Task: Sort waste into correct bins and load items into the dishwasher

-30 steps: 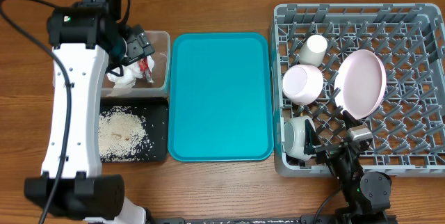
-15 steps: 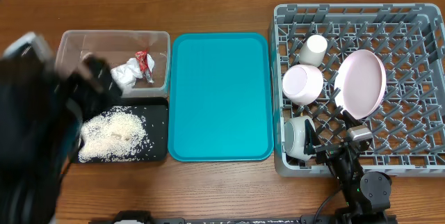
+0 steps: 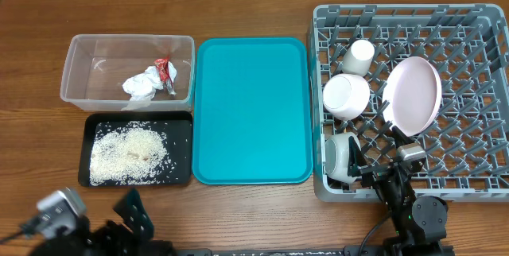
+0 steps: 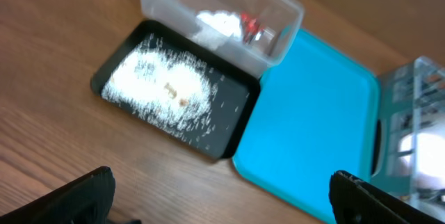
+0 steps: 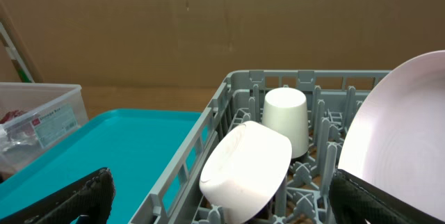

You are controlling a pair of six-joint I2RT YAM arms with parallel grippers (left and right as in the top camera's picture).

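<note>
Left claw (image 4: 220,184) and right claw (image 5: 221,182) gape wide, empty; loose white rice grains (image 3: 127,154) cover the shallow black tray (image 3: 182,151).

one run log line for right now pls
waste: napkin and wrapper in clear tub, rice on black tray | dishes: plate, cup, bowl in rack | left tool open | right tool open

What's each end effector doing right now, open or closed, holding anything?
Left end effector: open, holding nothing.
Right end effector: open, holding nothing.
</note>
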